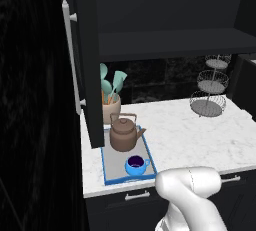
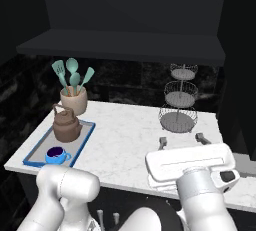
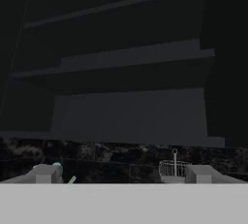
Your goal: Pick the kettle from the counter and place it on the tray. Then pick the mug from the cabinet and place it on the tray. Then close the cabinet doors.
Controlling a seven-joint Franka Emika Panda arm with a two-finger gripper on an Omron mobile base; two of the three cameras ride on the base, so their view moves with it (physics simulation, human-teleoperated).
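Kettle and mug both on the tray, cabinet door open.

The brown kettle (image 1: 123, 133) sits at the far end of the blue-rimmed tray (image 1: 107, 165), the blue mug (image 1: 136, 165) nearer the front, apart from it. The tray lies at the left of the counter (image 1: 200, 135). Just behind it stands a beige pot (image 1: 111, 108) of teal utensils; a wire tiered stand (image 1: 209, 86) is well off right. The door (image 1: 82, 55) swings out over the tray's left edge.

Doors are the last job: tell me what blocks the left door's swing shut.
The left cabinet door stands open over the counter edge, beside the tray. The kettle and utensil pot sit close by it, low; whether it clears them cannot be told.
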